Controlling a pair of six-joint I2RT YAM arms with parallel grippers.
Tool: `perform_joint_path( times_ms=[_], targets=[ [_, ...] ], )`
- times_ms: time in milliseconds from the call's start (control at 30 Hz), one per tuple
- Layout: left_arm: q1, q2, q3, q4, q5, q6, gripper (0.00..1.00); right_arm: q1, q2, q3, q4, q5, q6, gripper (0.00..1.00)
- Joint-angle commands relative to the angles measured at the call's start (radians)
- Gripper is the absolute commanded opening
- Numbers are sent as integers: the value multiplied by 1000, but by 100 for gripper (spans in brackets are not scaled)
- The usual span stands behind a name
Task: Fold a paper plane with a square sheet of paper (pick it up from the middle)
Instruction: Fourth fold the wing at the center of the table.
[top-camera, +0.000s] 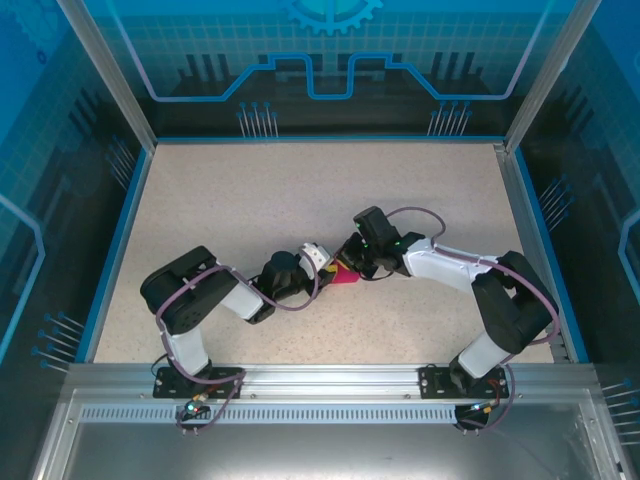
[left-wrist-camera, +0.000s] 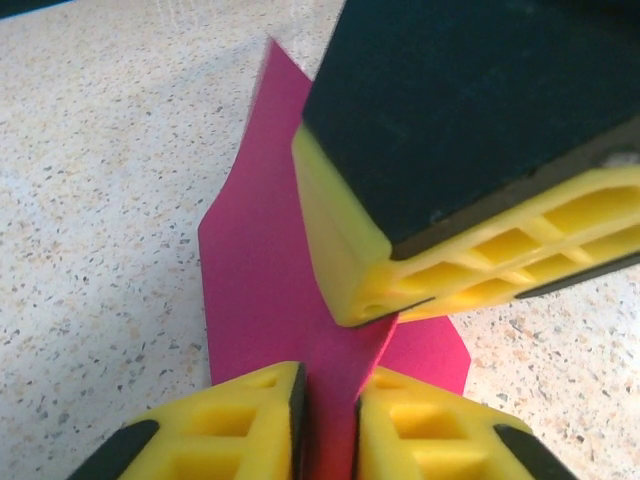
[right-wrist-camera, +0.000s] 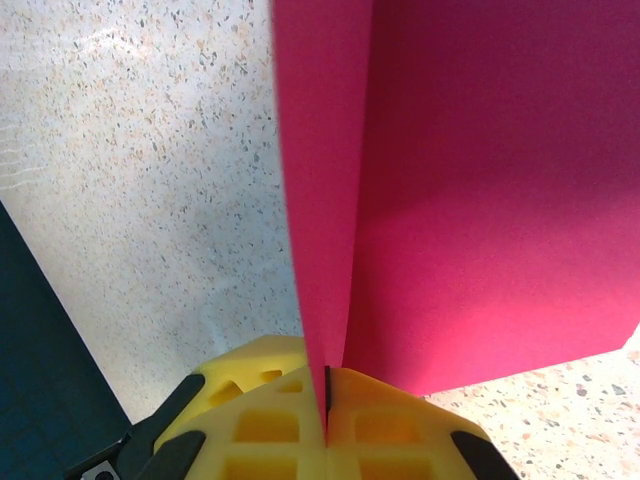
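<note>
One paper (top-camera: 345, 278) — pinched by left tool (left-wrist-camera: 330, 395), right tool (right-wrist-camera: 327, 390).

The surface (top-camera: 300, 200) is a flat, beige, speckled panel under even light. A blue edging strip (top-camera: 320, 140) borders its far and side edges. Aluminium posts (top-camera: 105, 70) rise at the far corners. The enclosure walls (top-camera: 400, 40) carry blue circuit-style graphics and a gear emblem (top-camera: 330, 12). An aluminium rail (top-camera: 320, 378) and a grey metal plate (top-camera: 320, 450) run along the near edge.

speckled beige tabletop (top-camera: 250, 200), blue printed walls (top-camera: 330, 60)
</note>
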Motion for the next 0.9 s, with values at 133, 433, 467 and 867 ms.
perform_joint_path(
  times_ms=[133,433,467,867],
  targets=[
    [-7,23,-1,19,-7,-51,14,-59,-92,-22,-14,-32,-154,49],
    [-5,25,-7,13,4,-184,14,-109,-170,-200,150,-117,-329,53],
    [-5,20,-4,0,5,-210,14,-111,-174,-223,196,-129,-350,52],
    [16,-28,17,-107,51,-522,11,-140,-23,-194,335,-288,-534,43]
  ],
)
